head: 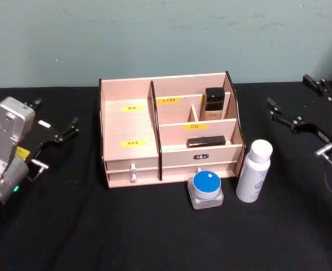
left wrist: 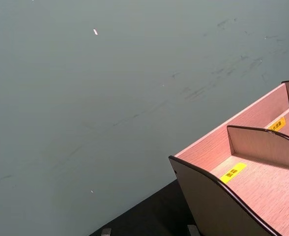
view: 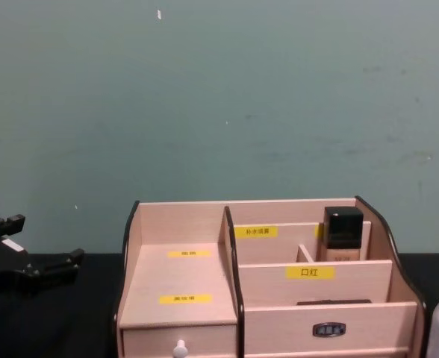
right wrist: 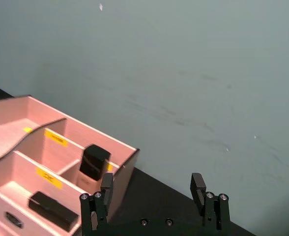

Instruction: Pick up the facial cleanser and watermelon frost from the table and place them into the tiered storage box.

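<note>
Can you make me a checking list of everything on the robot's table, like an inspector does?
Surface: table with a black cover.
Job's things: white bottle, upright, and blue-lidded jar stand on the table by the front right end of the wooden storage box; neither is in it yet.
Clutter: black-capped bottle in a back right compartment; flat black case in the compartment in front of it.
Grippers: left gripper open, empty, left of the box; right gripper open, empty, right of it.
Cables: thin grey cable loops by the right arm.
Surroundings: plain green wall behind.
</note>
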You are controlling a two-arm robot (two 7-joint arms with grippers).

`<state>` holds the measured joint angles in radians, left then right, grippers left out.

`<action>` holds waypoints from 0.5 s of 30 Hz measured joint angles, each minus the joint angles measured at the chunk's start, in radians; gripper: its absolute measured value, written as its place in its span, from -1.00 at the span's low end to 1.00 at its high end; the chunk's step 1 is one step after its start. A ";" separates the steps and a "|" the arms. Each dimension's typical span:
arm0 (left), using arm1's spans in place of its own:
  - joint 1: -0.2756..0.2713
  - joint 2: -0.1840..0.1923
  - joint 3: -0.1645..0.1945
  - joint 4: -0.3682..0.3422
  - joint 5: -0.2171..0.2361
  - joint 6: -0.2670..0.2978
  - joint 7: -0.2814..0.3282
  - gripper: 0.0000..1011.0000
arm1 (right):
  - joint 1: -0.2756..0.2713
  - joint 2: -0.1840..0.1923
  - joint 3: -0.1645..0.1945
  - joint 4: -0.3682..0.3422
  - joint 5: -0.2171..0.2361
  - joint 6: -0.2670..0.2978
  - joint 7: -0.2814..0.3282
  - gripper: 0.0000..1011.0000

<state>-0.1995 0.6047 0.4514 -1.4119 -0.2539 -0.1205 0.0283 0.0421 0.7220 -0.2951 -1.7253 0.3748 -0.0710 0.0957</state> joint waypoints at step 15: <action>0.000 0.000 0.000 0.000 0.000 0.000 0.000 0.98 | -0.237 0.126 0.131 -0.253 0.120 0.090 0.093 0.98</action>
<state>-0.1995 0.6047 0.4514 -1.4120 -0.2539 -0.1205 0.0283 -0.1944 0.8478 -0.1638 -1.9787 0.4949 0.0187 0.1890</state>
